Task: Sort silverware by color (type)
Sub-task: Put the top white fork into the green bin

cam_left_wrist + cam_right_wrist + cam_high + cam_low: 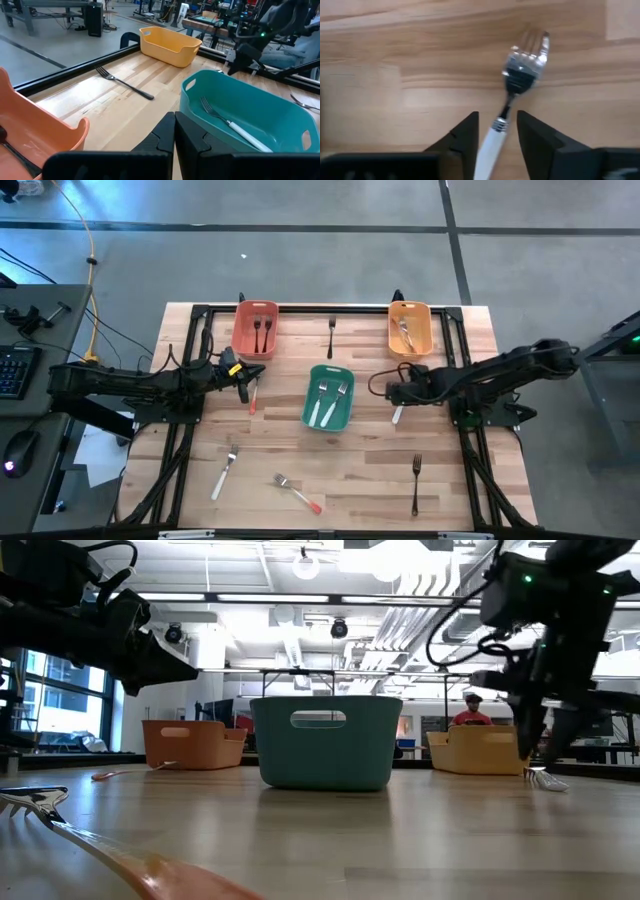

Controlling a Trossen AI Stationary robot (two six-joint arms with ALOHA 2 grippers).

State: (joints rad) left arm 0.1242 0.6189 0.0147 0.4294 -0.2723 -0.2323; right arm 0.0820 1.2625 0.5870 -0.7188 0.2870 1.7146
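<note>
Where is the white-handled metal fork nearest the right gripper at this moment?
In the high view, the white-handled metal fork lies on the wooden table, on the right side, between the right gripper's open fingers, just right of the teal rectangular plastic bin.

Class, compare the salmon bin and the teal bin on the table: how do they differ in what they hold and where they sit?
The salmon bin holds dark-handled forks; the teal bin holds white-handled pieces. The salmon bin sits at the far edge, left of centre; the teal bin sits mid-table. Both are rectangular plastic bins.
</note>
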